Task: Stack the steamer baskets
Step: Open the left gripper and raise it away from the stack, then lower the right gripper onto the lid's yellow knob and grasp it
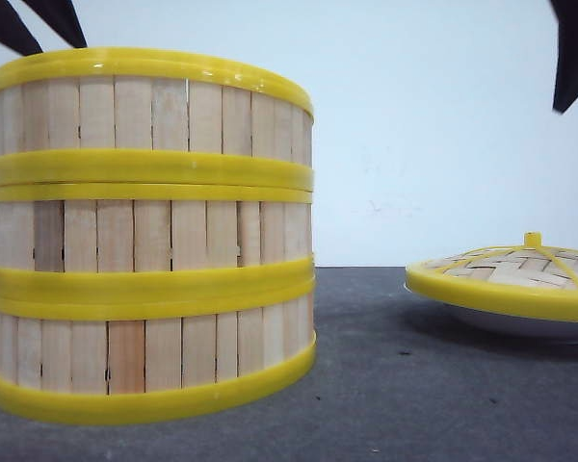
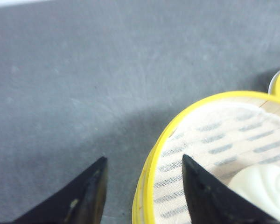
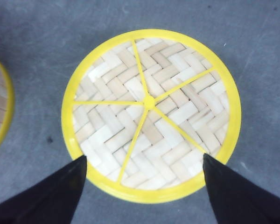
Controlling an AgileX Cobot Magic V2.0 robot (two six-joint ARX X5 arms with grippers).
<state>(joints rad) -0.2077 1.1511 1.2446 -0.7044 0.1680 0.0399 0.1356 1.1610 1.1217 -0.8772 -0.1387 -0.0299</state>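
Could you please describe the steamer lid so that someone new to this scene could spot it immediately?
On the grey table, look right of the tall stack of steamer baskets. The lid sits low on a white plate: a domed woven disc with a yellow rim and small knob, no slatted wall.

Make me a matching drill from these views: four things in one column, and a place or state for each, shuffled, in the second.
Things:
1. steamer baskets
2. woven lid
3. white plate
4. left gripper

Places or states:
A. under the lid
B. open, fingers astride the top basket's rim
C. stacked three high on the left
D. directly below the open right gripper

Pairs: 1-C, 2-D, 3-A, 4-B
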